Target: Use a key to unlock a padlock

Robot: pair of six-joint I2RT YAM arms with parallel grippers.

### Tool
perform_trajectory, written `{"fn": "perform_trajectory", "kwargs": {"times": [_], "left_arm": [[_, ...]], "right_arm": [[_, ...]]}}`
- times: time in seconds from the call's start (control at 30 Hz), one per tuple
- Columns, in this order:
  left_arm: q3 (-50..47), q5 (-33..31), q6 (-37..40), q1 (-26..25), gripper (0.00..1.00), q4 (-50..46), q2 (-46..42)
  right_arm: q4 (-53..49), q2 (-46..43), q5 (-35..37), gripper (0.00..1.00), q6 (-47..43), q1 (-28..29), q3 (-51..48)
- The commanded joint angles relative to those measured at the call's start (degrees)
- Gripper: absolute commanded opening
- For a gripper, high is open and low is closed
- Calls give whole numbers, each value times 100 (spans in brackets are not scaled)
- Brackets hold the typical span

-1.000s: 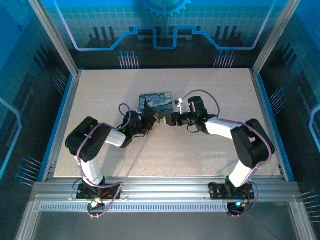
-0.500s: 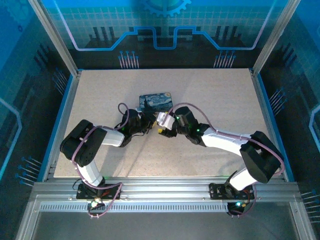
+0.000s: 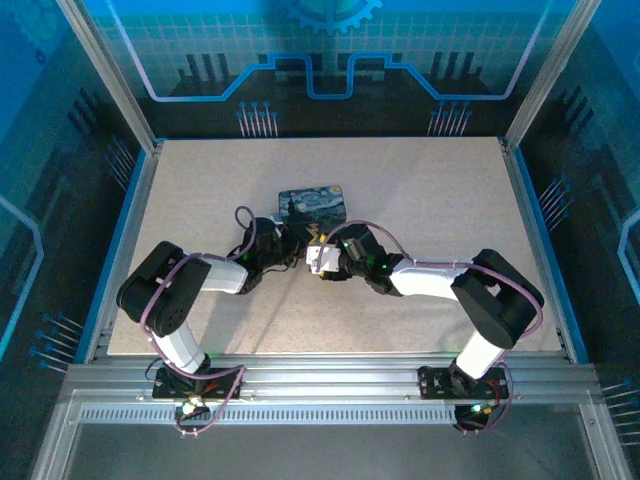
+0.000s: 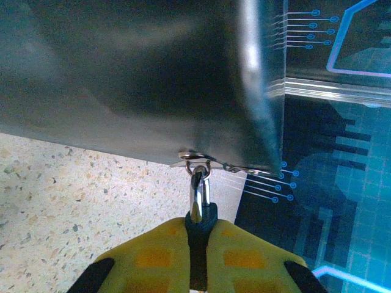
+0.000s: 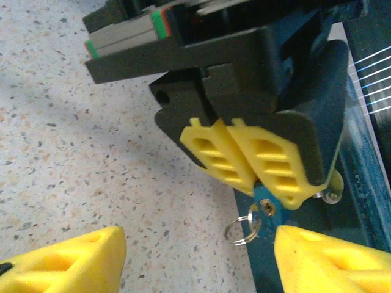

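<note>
Left wrist | left gripper (image 4: 198, 235) clamps padlock (image 4: 200, 190), shackle toward box (image 4: 134, 79) | right gripper (image 5: 198, 244) wide, empty

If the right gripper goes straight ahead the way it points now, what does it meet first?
Most likely the small metal ring hanging under the padlock, which the left gripper holds clamped. The depth is unclear.

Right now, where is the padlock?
Left wrist view: the padlock is clamped between the left gripper's yellow pads, its shackle hooked through the ring on the box's edge.
</note>
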Motion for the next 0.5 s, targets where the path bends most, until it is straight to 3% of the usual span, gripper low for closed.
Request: {"fn": "perform_trajectory", "kwargs": {"times": [0.0, 0.17, 0.47], "left_arm": [[114, 111, -77, -35, 0, 82, -193], [123, 110, -80, -35, 0, 62, -185], [123, 109, -62, -36, 0, 28, -198]], "right_arm": [[251, 107, -35, 64, -81, 19, 148], [321, 201, -4, 63, -74, 17, 192], [453, 296, 147, 43, 4, -15, 230]]}}
